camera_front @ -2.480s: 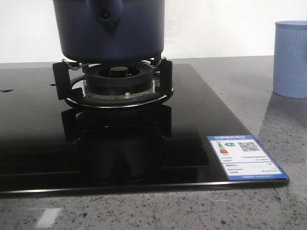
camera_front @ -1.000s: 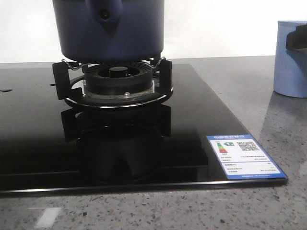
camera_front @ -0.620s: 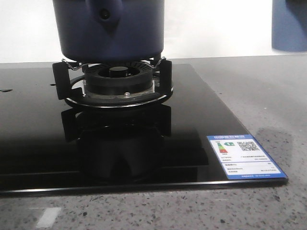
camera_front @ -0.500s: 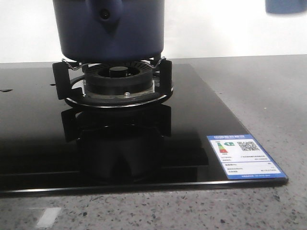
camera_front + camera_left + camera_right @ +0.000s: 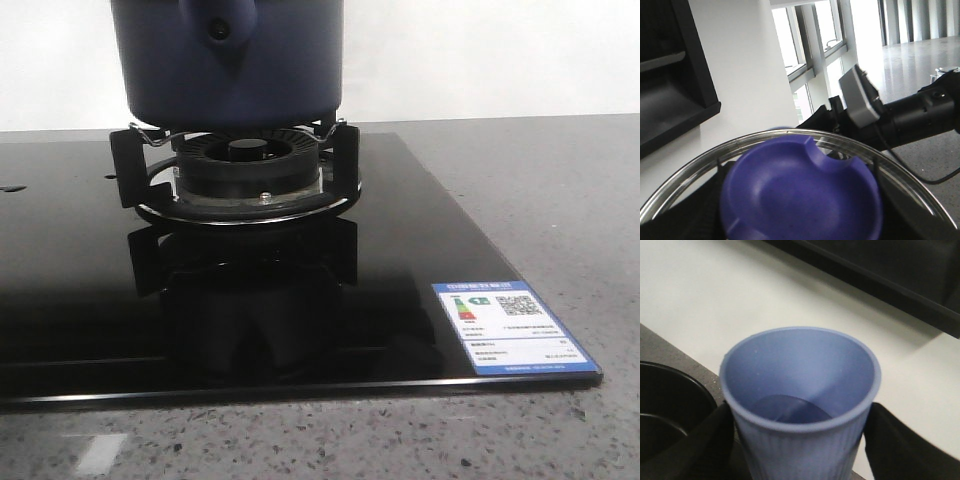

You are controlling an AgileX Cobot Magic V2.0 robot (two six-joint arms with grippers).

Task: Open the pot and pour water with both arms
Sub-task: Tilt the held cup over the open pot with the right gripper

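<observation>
With the pot (image 5: 228, 60) open on the burner (image 5: 238, 172) and its lid (image 5: 800, 190) clamped in the left gripper (image 5: 800, 235), keep the cup (image 5: 799, 405) squeezed level between the right gripper's fingers (image 5: 705, 440), then tip slowly over the opening beside it.

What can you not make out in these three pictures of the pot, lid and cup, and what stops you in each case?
- Front view: the pot is cut off by the top edge, so its rim and opening are unseen; neither arm shows.
- Left wrist view: the glass lid fills the lower half of the frame and is blurred, hiding the left gripper's fingers.
- Right wrist view: the cup hides the grip between the right gripper's fingers; whether it holds water is unclear.
</observation>
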